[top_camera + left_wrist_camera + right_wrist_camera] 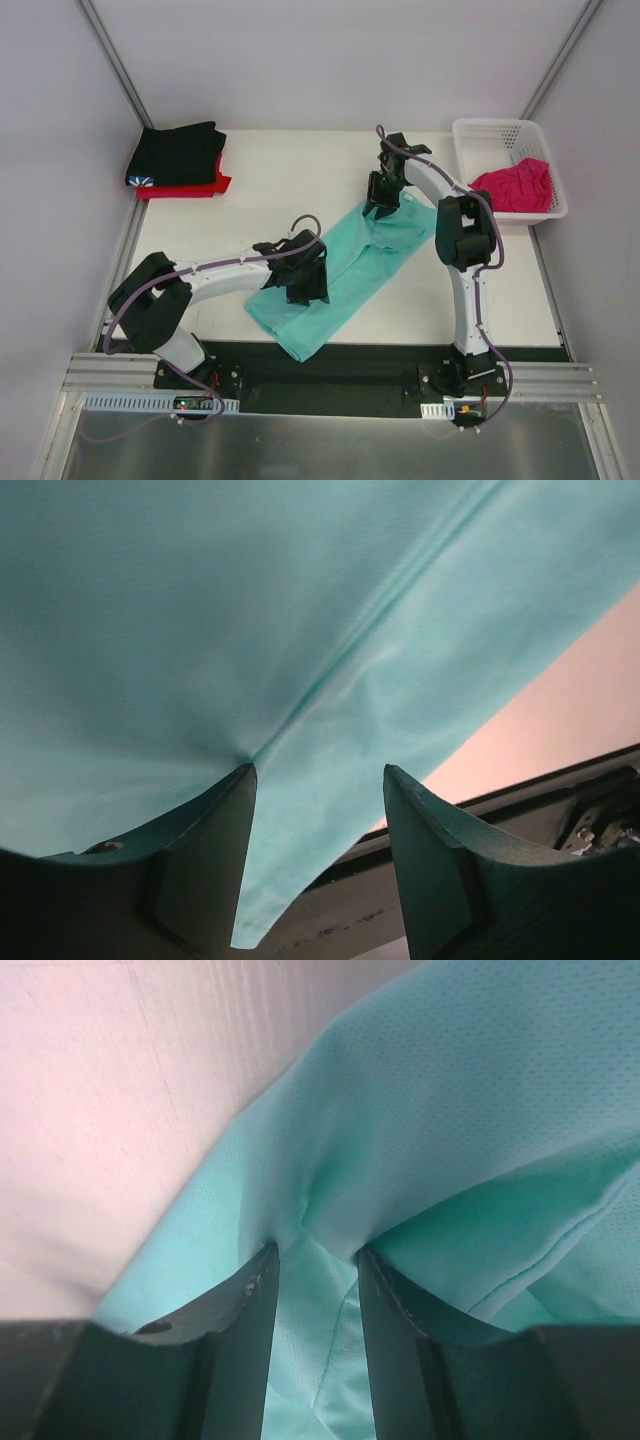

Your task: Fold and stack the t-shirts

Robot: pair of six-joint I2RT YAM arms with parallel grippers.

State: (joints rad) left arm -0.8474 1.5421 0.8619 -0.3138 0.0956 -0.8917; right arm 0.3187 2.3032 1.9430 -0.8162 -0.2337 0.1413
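the teal t-shirt (pixel 350 275) lies as a long folded strip slanting across the middle of the bench (pixel 290 180), probably for a cross fold next. the left fingers (pixel 215 850) stand apart over its near half. the right fingers (pixel 240 1330), also apart, dimple its far end. the black t-shirt (pixel 180 152) is stacked on the red t-shirt (pixel 185 188) at the far left, and the pink t-shirt (pixel 515 187) sits in the basket (pixel 490 130). the bench is pale, the walls plain white.

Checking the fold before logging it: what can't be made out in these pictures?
Top view: the left gripper and its arm cover part of the teal shirt's near half.
Right wrist view: whether the right gripper pinches cloth is unclear; folds fill its gap.
Top view: the black shirt hides most of the red shirt.
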